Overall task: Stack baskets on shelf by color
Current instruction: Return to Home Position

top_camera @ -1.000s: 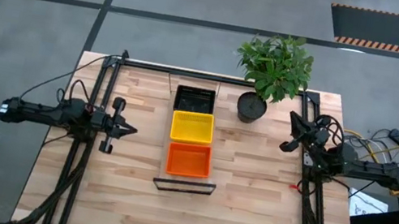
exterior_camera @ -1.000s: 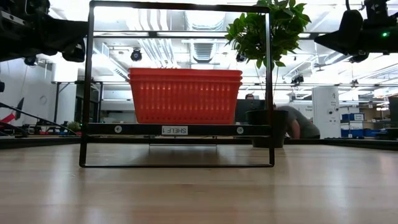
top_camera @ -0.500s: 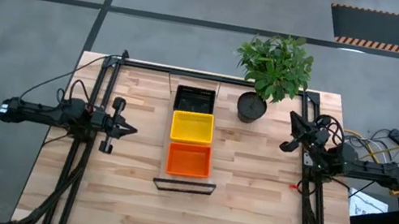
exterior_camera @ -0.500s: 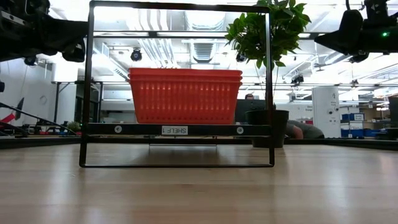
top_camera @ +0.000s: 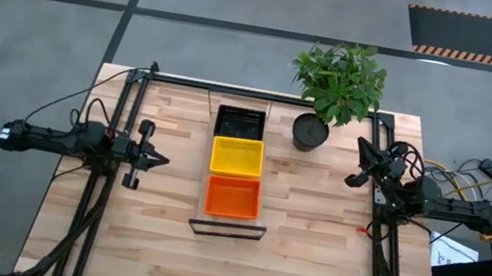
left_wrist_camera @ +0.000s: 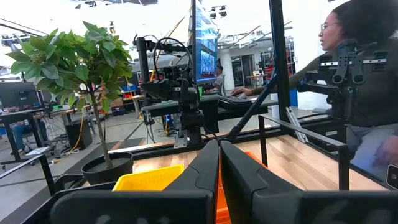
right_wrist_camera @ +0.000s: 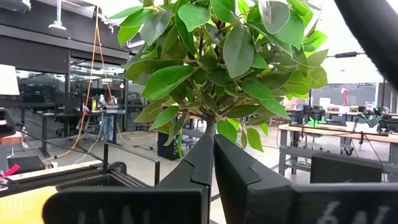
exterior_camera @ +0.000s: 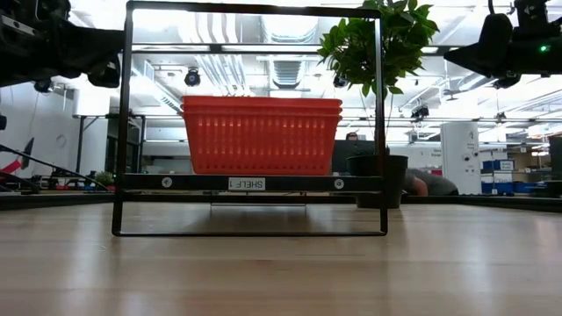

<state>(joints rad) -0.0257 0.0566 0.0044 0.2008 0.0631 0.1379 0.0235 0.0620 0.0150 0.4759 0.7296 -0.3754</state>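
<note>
The shelf, a light-wood rack in a thin black frame, lies along the middle of the table. On it stand a black basket at the far end, a yellow basket in the middle and a red-orange basket at the near end. In the low view the red basket rests by its bottom on the shelf panel. My left gripper hovers shut to the left of the shelf, pointing at it. My right gripper hovers shut at the right, pointing at the plant.
A potted plant in a black pot stands at the far edge, right of the shelf. Black arm frames run along the table's left and right sides. A person sits beyond the table.
</note>
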